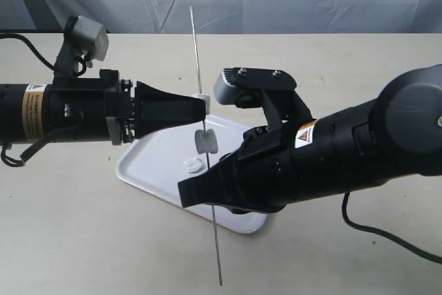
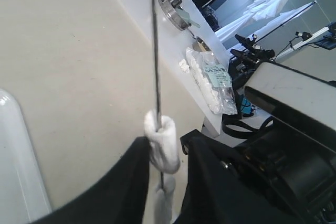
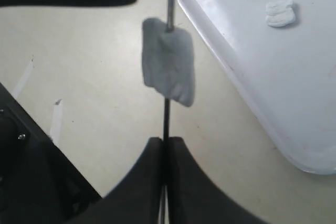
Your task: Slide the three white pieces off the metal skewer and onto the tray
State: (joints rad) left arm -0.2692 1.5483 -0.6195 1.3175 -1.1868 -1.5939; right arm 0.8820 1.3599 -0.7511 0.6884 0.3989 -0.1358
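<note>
Right jaws are clamped on the skewer (image 3: 167, 121), near the lower piece (image 3: 168, 66). Left jaws flank the upper piece (image 2: 164, 142), close on both sides. Whether they pinch it I cannot tell. Best, I think, to grip softly and draw straight along the rod toward its free end, above the tray (image 1: 138, 167) — it holds one piece (image 1: 193, 165) — two remain threaded.
</note>
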